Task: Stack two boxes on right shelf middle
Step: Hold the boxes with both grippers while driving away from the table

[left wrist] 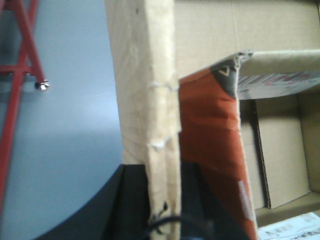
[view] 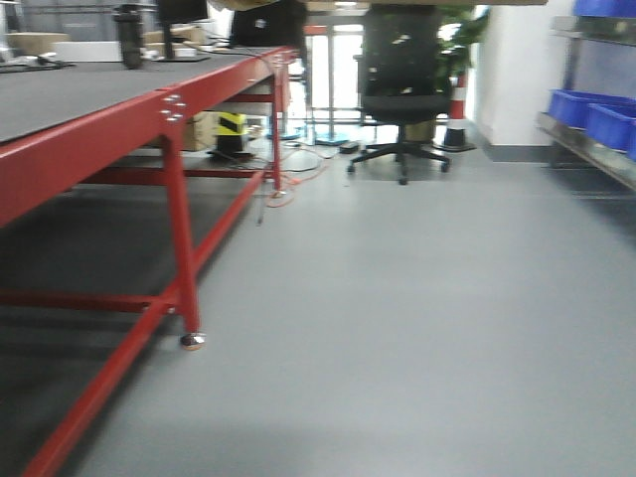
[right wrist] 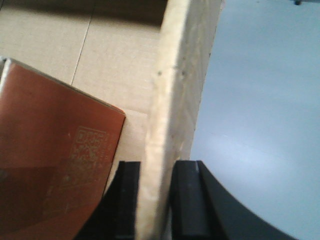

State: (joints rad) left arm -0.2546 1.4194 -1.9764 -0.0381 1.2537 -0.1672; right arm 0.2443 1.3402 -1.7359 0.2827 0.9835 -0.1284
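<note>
The left gripper (left wrist: 162, 197) grips one upright side wall of an open cardboard box (left wrist: 145, 75). Its black fingers (left wrist: 132, 200) are closed narrow on the wall, one on the outer face and one on the inner. The right gripper (right wrist: 156, 197) does the same on the box's opposite wall, with its fingers (right wrist: 189, 200) pressed against either face of the pale corrugated edge. The box hangs between the two arms, above the grey floor (view: 397, 328) and clear of it.

Inside the box, against its plain brown bottom, lies a red-orange printed carton (left wrist: 210, 140). It shows a white label strip in the left wrist view and a square code mark in the right wrist view. A tan strip along the very top of the front view may be the box's underside, though it is too thin to be sure.

The right shelf (view: 586, 149) stands at the right edge of the front view, well apart from the box. Its steel edge carries blue bins (view: 576, 104). On the left runs the red-framed table (view: 99, 139), and one of its caster feet (left wrist: 41, 86) appears beside the box in the left wrist view. At the far end stand a black office chair (view: 402, 79) and, just right of it, a red-and-white traffic cone (view: 457, 109).
</note>
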